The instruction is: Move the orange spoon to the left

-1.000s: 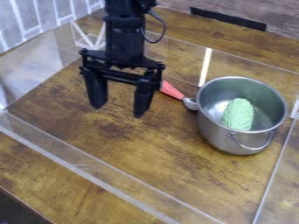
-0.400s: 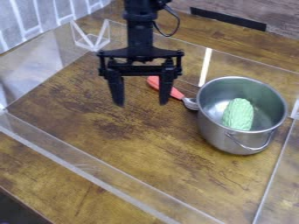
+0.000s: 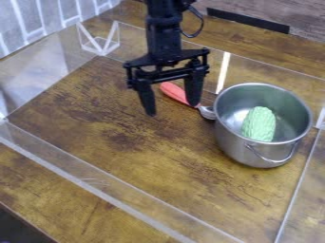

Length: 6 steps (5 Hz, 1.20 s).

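Observation:
The orange spoon (image 3: 178,94) lies flat on the wooden table, its orange-red handle pointing up-left and its silver bowl (image 3: 207,112) resting close to the pot's left side. My gripper (image 3: 174,98) hangs over the handle, pointing straight down, jaws open wide. One black finger (image 3: 150,98) stands left of the handle and the other finger (image 3: 197,91) to its right, partly hiding the spoon's middle. Nothing is held.
A steel pot (image 3: 263,123) with a green ribbed object (image 3: 259,123) inside stands right of the spoon. Clear acrylic walls (image 3: 76,161) fence the wooden table (image 3: 114,133). A clear acrylic corner piece sits at the back left.
My gripper has travelled right and away from the camera, rolled about its vertical axis, and sunk slightly, so its open fingers now straddle the spoon's handle. The spoon and pot have not moved.

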Tool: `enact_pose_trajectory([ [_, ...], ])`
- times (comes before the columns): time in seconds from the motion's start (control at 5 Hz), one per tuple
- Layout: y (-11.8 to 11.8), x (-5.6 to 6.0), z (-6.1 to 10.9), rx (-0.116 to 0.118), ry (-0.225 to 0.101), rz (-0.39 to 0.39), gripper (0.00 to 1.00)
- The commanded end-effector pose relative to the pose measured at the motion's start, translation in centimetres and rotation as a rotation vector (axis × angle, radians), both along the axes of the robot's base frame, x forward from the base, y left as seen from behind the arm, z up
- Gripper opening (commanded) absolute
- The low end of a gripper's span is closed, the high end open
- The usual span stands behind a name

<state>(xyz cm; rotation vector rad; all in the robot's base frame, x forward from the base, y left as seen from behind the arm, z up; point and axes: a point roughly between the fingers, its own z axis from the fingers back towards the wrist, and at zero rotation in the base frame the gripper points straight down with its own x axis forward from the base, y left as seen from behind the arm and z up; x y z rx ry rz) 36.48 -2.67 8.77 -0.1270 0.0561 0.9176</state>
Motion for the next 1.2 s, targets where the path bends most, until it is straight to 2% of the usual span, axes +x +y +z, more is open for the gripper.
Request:
enact_pose_trajectory([
  [0.0,0.9,2.1,1.6,-0.014,-0.095,0.151,1.00],
  [0.2,1.4,3.2,1.3,-0.028,-0.123,0.259,1.00],
  [0.4,1.9,4.4,1.1,-0.038,-0.148,0.319,1.00],
  [0.6,2.2,5.3,1.0,-0.046,-0.167,0.365,1.00],
  [1.0,3.2,6.7,0.9,-0.043,-0.206,0.424,1.00],
])
